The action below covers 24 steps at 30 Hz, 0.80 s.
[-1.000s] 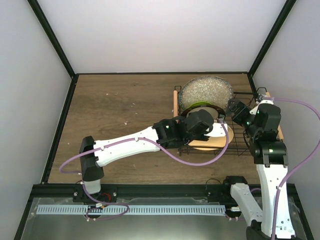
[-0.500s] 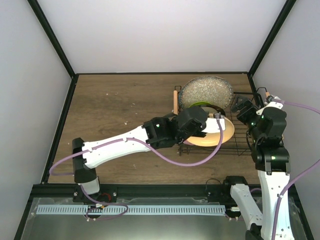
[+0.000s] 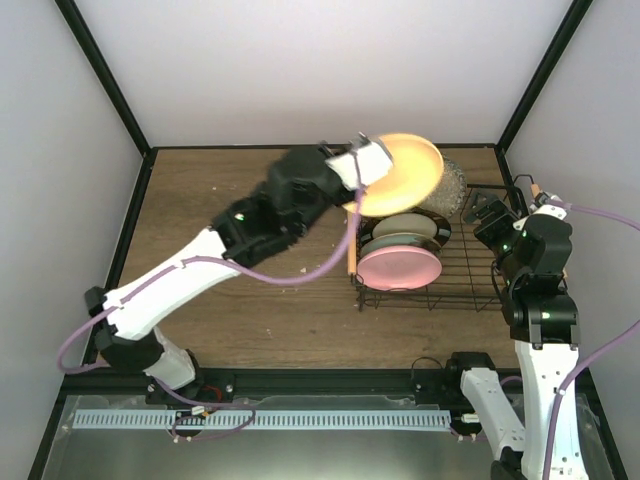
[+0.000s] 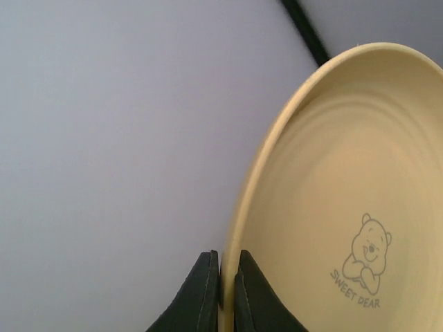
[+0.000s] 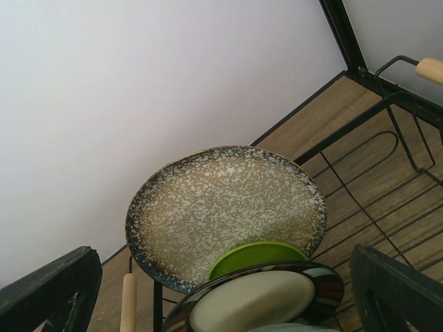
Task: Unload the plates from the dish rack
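My left gripper point(image 3: 366, 166) is shut on the rim of the pale orange plate point(image 3: 403, 172) and holds it high above the back of the dish rack point(image 3: 470, 292). In the left wrist view my left gripper point(image 4: 226, 277) pinches the plate's edge point(image 4: 332, 180), which has a bear drawing. In the rack stand the speckled grey plate point(image 5: 221, 204), the lime green plate point(image 5: 255, 254), the cream plate with a dark rim point(image 5: 256, 301) and, at the front, the pink plate point(image 3: 399, 266). My right gripper point(image 3: 487, 215) is open and empty at the rack's right side, and the right wrist view shows it point(image 5: 221, 277) facing the plates.
The rack's wooden rod handles run along its left side point(image 3: 350, 215) and its right side point(image 3: 535, 190). White walls with black frame posts point(image 3: 530, 90) close in the table. The rack's right half shows only bare wire point(image 5: 387, 207).
My left arm has lifted the pale orange plate out of the rack's front slot, up and back. The pink plate now shows at the front. My right gripper has stayed in place over the last half second.
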Each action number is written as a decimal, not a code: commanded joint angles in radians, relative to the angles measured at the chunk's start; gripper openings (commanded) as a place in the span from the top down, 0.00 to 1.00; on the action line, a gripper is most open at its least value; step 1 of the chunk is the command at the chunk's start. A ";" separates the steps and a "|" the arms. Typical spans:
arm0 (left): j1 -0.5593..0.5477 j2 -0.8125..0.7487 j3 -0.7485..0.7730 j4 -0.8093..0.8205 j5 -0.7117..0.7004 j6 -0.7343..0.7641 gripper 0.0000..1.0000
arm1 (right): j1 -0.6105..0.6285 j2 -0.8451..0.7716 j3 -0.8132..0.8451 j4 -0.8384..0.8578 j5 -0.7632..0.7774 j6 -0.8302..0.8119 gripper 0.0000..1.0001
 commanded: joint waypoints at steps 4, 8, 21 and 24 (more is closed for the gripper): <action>0.376 -0.109 0.004 0.070 0.118 -0.344 0.96 | 0.010 0.000 -0.023 0.019 0.000 0.031 0.00; 0.679 -0.018 0.016 -0.077 0.373 -0.648 0.96 | 0.010 0.020 -0.021 0.024 -0.003 0.026 0.00; 1.064 0.396 -0.217 -0.024 1.118 -1.217 0.96 | 0.010 0.051 0.059 -0.047 0.027 0.002 0.00; 1.058 0.464 -0.205 -0.030 1.133 -1.217 0.96 | 0.010 0.046 0.077 -0.071 0.042 0.002 0.00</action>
